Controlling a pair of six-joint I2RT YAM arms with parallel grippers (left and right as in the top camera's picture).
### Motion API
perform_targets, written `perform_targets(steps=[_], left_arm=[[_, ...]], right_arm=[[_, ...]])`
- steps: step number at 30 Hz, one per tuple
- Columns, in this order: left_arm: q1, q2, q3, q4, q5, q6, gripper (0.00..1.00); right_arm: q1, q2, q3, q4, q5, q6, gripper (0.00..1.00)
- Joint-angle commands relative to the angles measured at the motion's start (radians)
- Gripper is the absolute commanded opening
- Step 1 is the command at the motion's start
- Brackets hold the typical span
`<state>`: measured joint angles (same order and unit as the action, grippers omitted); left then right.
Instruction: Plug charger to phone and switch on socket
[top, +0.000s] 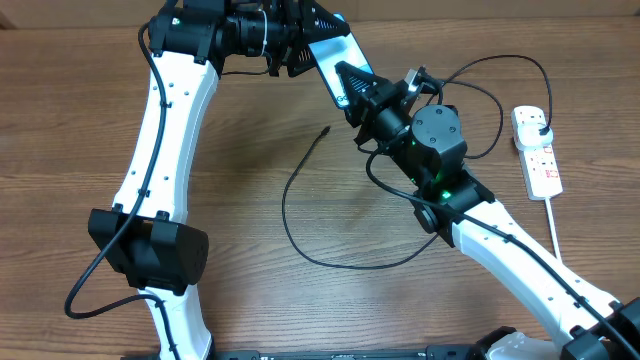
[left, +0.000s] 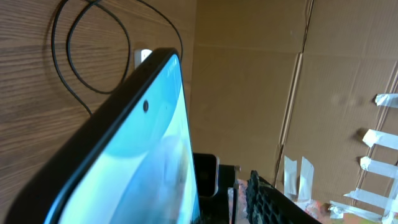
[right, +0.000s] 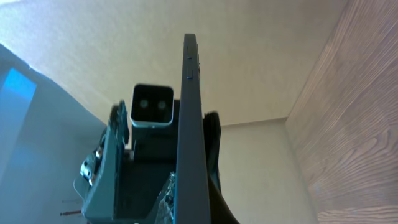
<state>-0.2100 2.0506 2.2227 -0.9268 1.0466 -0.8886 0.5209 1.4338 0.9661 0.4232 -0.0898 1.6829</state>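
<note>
Phone (left: 143, 168) aloft, left claw (top: 308, 55) open around it, right claw (top: 351, 86) alongside, grip unclear

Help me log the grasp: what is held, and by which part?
The phone, held aloft: the left gripper is open around its far end; the right gripper meets its near end, grip unclear.

- Left arm (top: 165, 130): long white links dotted with small dark screws, with bulky black joint housings at the near and far ends.
- A black cable (top: 100, 265) loops off its near joint.
- Right arm (top: 520, 255): white link, black joints, a round black motor cap (top: 440, 130) and a small green light (top: 437, 190).
- Left wrist camera (right: 153, 106): black square face with two paler round lenses.
</note>
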Motion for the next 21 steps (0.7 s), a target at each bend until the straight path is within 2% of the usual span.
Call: perform_targets(steps=[1, 11, 21], left_arm=[[-0.008, -0.016, 0.018, 0.008, 0.009, -0.01, 0.54], [-0.02, -0.016, 0.017, 0.012, 0.008, -0.01, 0.44], [-0.023, -0.016, 0.017, 0.012, 0.009, -0.01, 0.24]], right_arm=[[0.024, -0.008, 0.023, 0.017, -0.008, 0.0, 0.04], [0.029, -0.008, 0.023, 0.017, -0.017, 0.0, 0.04], [0.029, -0.008, 0.023, 0.016, -0.024, 0.0, 0.04]])
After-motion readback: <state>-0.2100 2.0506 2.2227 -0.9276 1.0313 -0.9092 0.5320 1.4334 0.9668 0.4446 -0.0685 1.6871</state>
